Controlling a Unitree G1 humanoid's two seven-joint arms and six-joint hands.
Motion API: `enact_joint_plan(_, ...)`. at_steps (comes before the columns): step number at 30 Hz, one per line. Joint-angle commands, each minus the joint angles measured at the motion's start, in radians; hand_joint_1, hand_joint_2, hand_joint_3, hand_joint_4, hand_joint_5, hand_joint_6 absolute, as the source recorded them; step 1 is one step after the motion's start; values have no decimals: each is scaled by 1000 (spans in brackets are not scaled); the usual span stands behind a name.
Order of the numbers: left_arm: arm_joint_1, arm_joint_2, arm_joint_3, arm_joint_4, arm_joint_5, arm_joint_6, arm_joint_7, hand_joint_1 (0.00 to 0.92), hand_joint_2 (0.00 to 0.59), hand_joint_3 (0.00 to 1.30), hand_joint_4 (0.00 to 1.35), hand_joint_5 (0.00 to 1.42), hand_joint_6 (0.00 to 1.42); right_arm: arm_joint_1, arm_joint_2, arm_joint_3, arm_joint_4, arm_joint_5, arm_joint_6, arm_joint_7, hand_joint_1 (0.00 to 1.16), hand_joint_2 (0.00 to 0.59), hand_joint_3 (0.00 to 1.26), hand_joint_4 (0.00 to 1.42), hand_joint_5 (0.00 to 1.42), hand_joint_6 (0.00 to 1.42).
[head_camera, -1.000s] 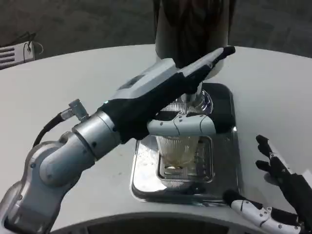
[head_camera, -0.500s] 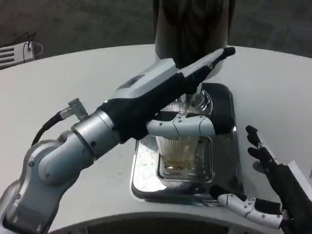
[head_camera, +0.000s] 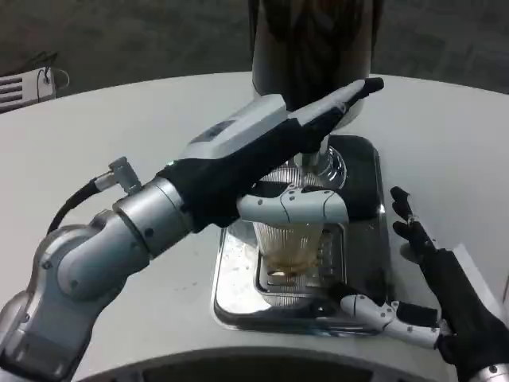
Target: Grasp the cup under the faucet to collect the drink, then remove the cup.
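Observation:
A clear ribbed cup (head_camera: 290, 245) stands on the grate of the steel drip tray (head_camera: 232, 280), under the faucet (head_camera: 316, 165) of the dark drink dispenser (head_camera: 314, 40). A little amber drink lies in its bottom. My left hand (head_camera: 266, 143) reaches across above the cup, its fingers (head_camera: 350, 94) stretched straight to the dispenser's front, its thumb (head_camera: 298, 207) lying across the cup's upper part. Whether the fingers press the tap is hidden. My right hand (head_camera: 445, 306) is open at the tray's right edge, palm toward the cup, thumb (head_camera: 378, 312) over the tray's front rim, not touching the cup.
The white round table (head_camera: 119, 127) runs out to the left and right of the tray. Its front edge lies just below the tray. A white slatted object (head_camera: 20, 87) sits at the far left edge.
My right hand has risen from the lower right corner and moved left toward the tray and cup. The left arm and cup have stayed in place.

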State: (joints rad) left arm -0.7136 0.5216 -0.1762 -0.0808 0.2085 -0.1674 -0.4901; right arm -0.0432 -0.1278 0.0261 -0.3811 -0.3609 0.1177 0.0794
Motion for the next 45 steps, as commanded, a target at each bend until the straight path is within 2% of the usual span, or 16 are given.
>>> enact_joint_plan(1,13,19,-25,2,27,16,-47,0,7,0,0,15,137,-26,4,13,37,14,-33,-28,820,212,0,0,50,81)
enact_joint_plan(24,4,46,-26,-34,39,32,-68,0,5,0,0,14,140,-152,13,53,160,35,-62,-84,828,213,0,0,54,81)
enact_joint_plan(45,3,52,-17,-45,57,35,-74,0,12,7,0,14,140,-209,22,73,214,54,-71,-96,817,209,0,0,70,96)
